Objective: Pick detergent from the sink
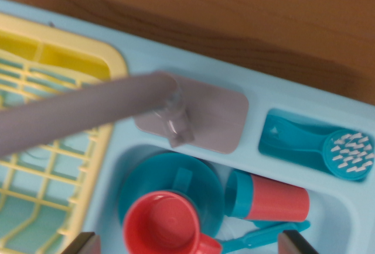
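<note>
Brown wooden desk (234, 14) behind, pale blue plastic toy sink (258, 93) below. Red cylindrical detergent bottle with teal cap (269, 198) lying on its side in the basin, beside red cup (164, 225). Not yet grasped. Jaws spread open, empty, above.

Pincer (187, 243) spread wide; only two dark fingertips (82, 243) visible (bottom edge).

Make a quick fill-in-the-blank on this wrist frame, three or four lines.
1. The red cup sits on a ____ plate.
2. The detergent bottle lies on its ____ in the sink.
3. The brush has ____ bristles.
4. The dish rack is ____.

Missing words: teal; side; white; yellow
</note>
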